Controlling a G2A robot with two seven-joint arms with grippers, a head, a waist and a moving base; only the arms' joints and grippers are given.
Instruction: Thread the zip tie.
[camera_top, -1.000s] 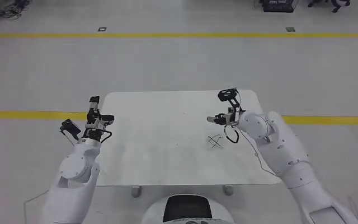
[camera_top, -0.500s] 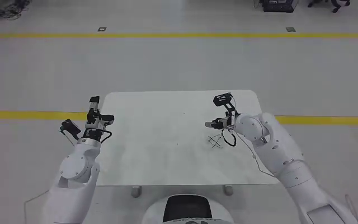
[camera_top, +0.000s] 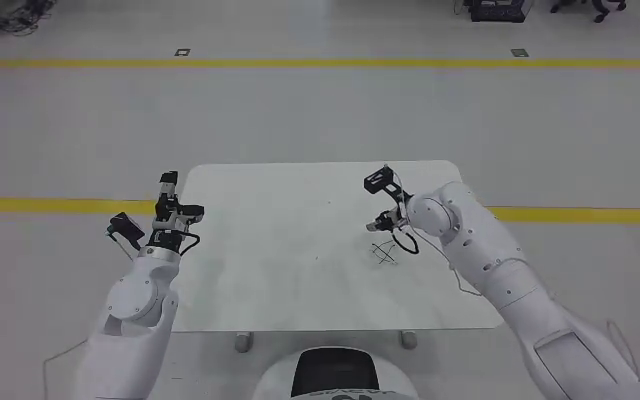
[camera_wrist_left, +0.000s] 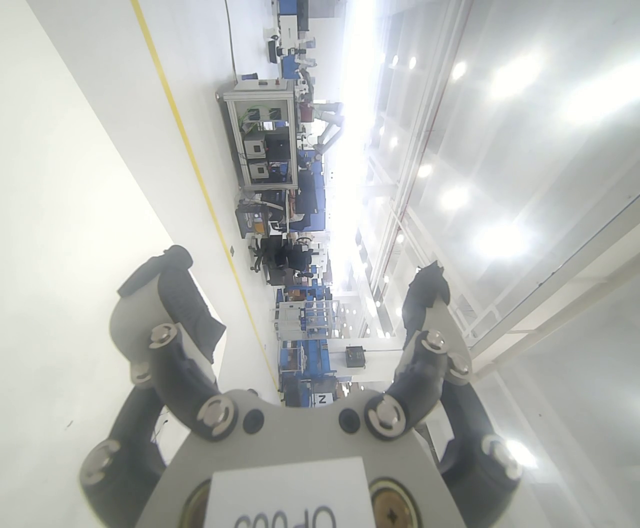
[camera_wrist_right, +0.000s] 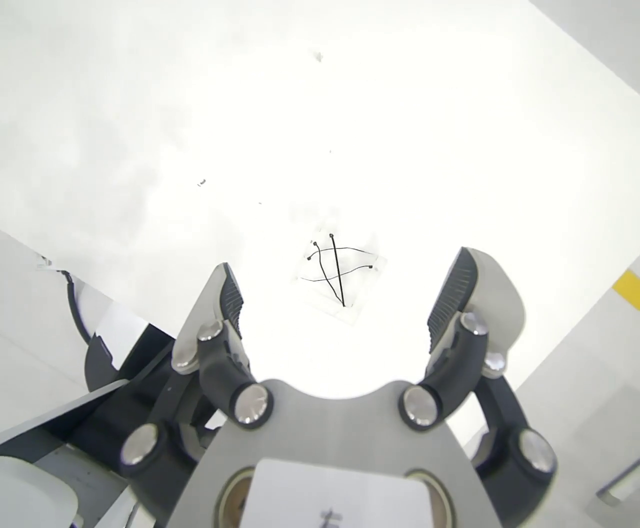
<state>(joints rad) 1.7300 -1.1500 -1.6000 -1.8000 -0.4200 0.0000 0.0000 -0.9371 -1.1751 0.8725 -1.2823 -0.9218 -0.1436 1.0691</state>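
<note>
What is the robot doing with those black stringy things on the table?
It's meant to thread a zip tie. The black zip ties lie crossed on the white table, untouched. The right gripper hangs open above them, holding nothing. The left gripper is open too, off by the table's left edge.

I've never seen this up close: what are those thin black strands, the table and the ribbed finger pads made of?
The strands look like flexible matte black plastic: they curve and end in small heads. The table is smooth white, maybe laminate; uncertain. The pads seem black rubber, given fine ribbing.
</note>
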